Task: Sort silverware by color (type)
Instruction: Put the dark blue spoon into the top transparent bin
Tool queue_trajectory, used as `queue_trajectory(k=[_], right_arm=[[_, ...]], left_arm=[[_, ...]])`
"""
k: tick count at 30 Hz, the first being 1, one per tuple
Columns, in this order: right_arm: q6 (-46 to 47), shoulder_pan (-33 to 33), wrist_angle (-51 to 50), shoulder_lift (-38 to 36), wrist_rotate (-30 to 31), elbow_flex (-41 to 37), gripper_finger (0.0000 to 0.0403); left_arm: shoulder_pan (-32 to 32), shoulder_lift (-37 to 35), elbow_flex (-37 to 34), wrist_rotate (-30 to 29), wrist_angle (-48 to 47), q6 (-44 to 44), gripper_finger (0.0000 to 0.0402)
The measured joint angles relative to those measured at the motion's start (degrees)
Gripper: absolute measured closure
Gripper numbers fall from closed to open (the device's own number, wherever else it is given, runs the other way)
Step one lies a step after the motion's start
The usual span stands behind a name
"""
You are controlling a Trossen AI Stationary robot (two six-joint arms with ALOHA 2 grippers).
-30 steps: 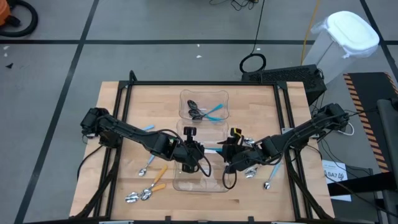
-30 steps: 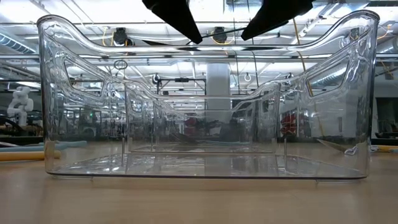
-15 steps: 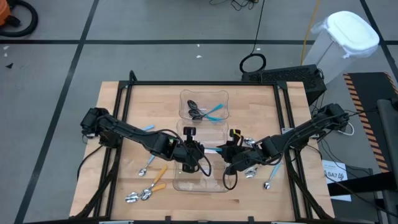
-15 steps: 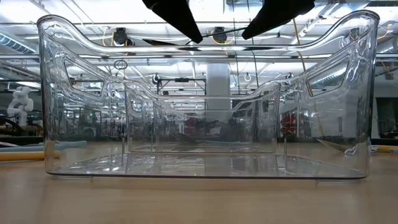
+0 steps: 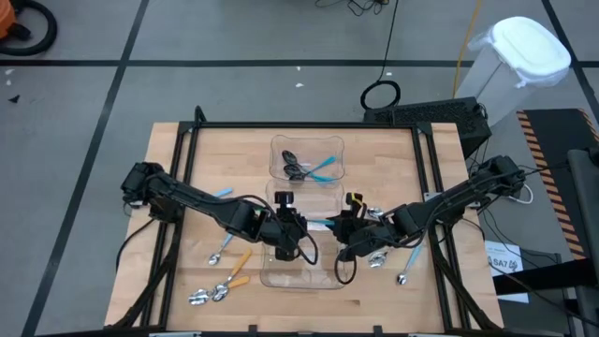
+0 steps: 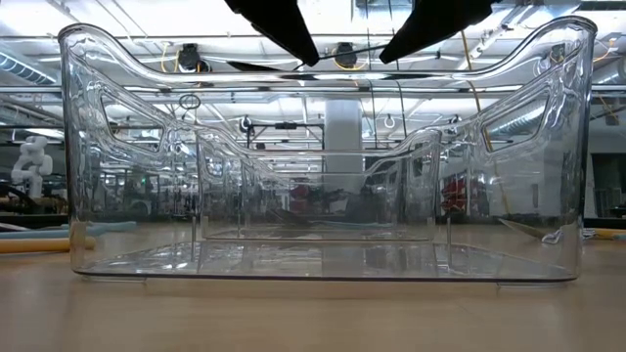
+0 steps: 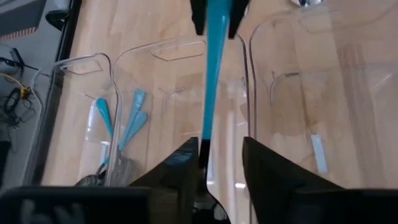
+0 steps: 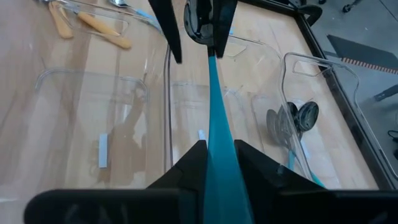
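Observation:
A spoon with a light-blue handle (image 5: 321,224) and a dark bowl (image 7: 208,198) hangs over the clear bins in the middle of the table, between my two grippers. My right gripper (image 8: 219,144) is shut on its handle. My left gripper (image 7: 221,142) is open, with one finger on either side of the bowl end. Other silverware lies loose on the table: blue, orange and silver pieces near the left front (image 5: 225,267), and some at the right (image 5: 404,271). The far bin (image 5: 281,150) holds dark-bowled spoons with blue handles (image 5: 314,168). My right gripper pinches the spoon's blue handle near its free end (image 8: 214,127) between its two fingers, coming slanting down from the table's right. The handle runs on ahead along the fingers toward my left gripper. The spoon is lifted clear above the bins. My left gripper's fingers (image 7: 185,163) stand beside the neck above the bowl; I cannot tell whether one touches it.
Three clear bins stand in a row from far to near: the far one, a middle one (image 5: 329,192) and a near one (image 5: 271,276), which fills the low view (image 6: 88,147). Black frame rails (image 5: 187,168) run along the table's sides.

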Motion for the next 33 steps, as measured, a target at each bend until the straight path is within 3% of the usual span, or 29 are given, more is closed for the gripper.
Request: queue_trajectory(k=[5, 11, 16, 24, 28, 33], right_arm=[[0.1, -0.2, -0.3, 0.0, 0.0, 0.0, 0.0338], [0.1, -1.4, -1.9, 0.0, -0.1, 0.0, 0.0342], [-1.0, -2.9, -2.2, 0.0, -0.2, 0.0, 0.0337], [-5.3, -7.7, -3.1, 0.0, -2.1, 0.0, 0.0341], [-8.6, -11.8, -3.1, -0.7, -3.2, 0.0, 0.0335], [-12.9, -19.3, -1.1, -1.4, -10.0, 0.0, 0.0342]], left_arm=[[-1.6, -0.2, 3.5, -2.1, -7.2, -1.8, 0.0262], [-5.7, -0.2, 5.1, -12.4, -11.5, 0.5, 0.0261], [-7.3, -0.3, 3.6, -13.9, -12.2, 3.2, 0.0261], [-5.8, -9.3, -7.6, -16.8, -9.9, -1.6, 0.0261], [-7.3, -18.7, -16.1, -19.3, -3.3, -2.7, 0.0261], [-7.8, -28.8, -26.5, -20.3, 7.2, -2.6, 0.0261]])
